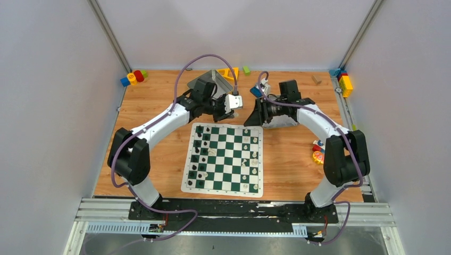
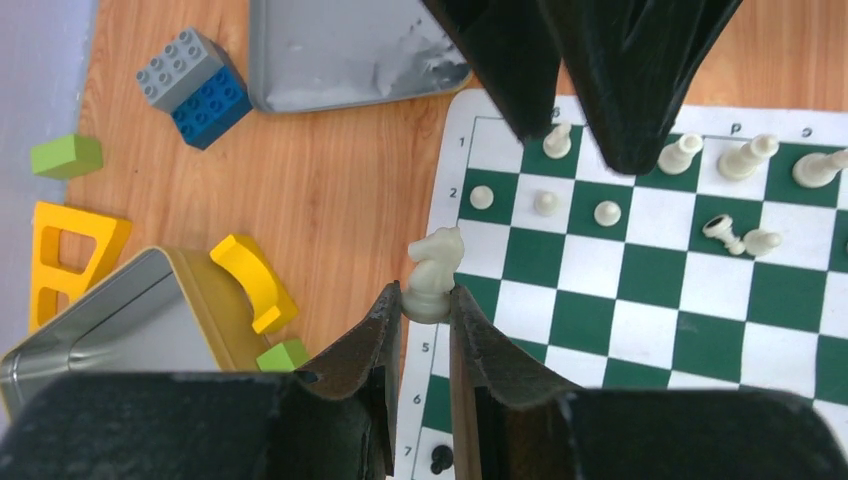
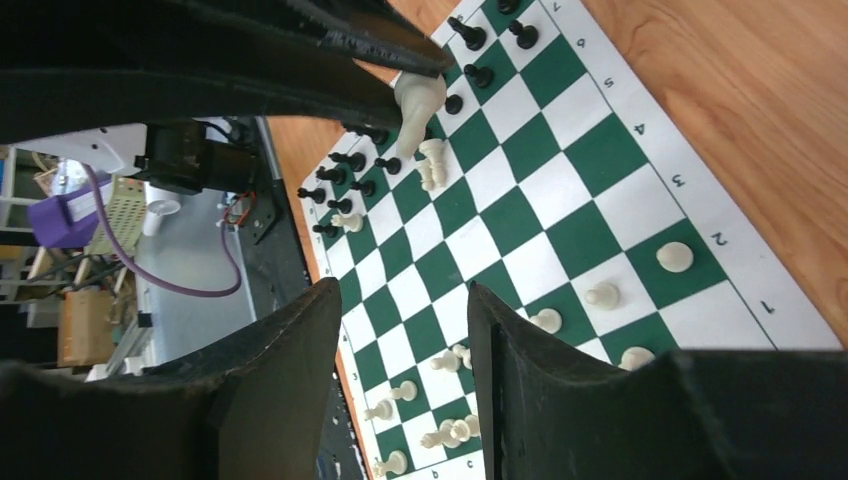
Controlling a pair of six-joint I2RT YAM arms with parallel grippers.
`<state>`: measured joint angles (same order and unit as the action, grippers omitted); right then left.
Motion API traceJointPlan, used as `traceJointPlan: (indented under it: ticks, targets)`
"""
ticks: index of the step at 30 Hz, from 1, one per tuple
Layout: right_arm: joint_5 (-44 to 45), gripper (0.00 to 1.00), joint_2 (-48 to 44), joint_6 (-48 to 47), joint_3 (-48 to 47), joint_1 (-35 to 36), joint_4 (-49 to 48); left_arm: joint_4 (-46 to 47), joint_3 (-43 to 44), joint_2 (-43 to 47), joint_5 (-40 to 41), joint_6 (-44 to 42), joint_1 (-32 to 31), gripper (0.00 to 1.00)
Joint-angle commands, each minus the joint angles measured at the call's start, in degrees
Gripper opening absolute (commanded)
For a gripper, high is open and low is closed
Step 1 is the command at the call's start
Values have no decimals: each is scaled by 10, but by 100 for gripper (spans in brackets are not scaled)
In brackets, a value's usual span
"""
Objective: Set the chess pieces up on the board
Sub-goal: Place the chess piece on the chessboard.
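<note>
The green-and-white board (image 1: 220, 189) lies in the middle of the table. Black chess pieces (image 1: 198, 154) stand along its left side and white ones (image 1: 254, 159) along its right; some lie on their sides. My left gripper (image 1: 233, 114) hovers over the board's far edge, shut on the base of a white knight (image 2: 432, 275), which is upright above the numbered border (image 2: 448, 260). My right gripper (image 1: 251, 118) is close beside it at the far right corner, open and empty (image 3: 405, 300). The right wrist view shows the held knight (image 3: 418, 100) over the board (image 3: 560, 180).
A grey tray (image 2: 350, 50) lies just beyond the board's far edge, and a yellow-rimmed tin (image 2: 130, 320) is at the far left. Toy blocks lie around them: a blue-grey one (image 2: 195, 85), a green one (image 2: 65, 155), a yellow arch (image 2: 255, 280). More blocks sit in the far corners (image 1: 134, 77) (image 1: 343, 79).
</note>
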<state>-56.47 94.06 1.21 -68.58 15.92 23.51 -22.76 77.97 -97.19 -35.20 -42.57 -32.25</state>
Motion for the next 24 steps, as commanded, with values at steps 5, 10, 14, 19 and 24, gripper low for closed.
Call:
traceJointPlan:
  ticks: [5,10,14,19,24]
  targets:
    - [-90,52,24,54,-53,5,-50,78,-39,46,23,102,-33,14]
    - [-89,52,32,61,-58,9,-53,83,-45,51,31,107,-43,14]
    - [-84,50,37,59,-55,12,-52,86,-44,51,32,111,-46,14]
    - [-74,49,45,58,-53,14,-52,89,-42,53,29,117,-51,14]
    - [-72,46,52,58,-59,15,-52,89,-43,53,28,116,-53,14]
